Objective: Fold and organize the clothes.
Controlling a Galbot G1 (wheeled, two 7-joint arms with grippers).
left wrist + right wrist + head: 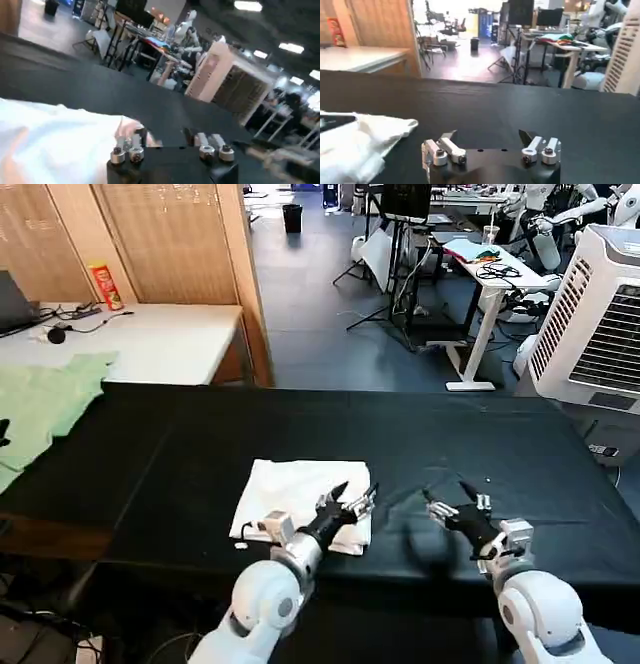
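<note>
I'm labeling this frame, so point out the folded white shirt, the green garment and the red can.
folded white shirt (290, 489), head view, on its upper layer.
green garment (45, 399), head view, middle of the cloth.
red can (104, 285), head view, on its side wall.

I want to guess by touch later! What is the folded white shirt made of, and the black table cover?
The folded white shirt looks like soft matte cotton: it creases and slumps at the edges. The black table cover seems a dull woven cloth, wrinkling faintly without shine.
</note>
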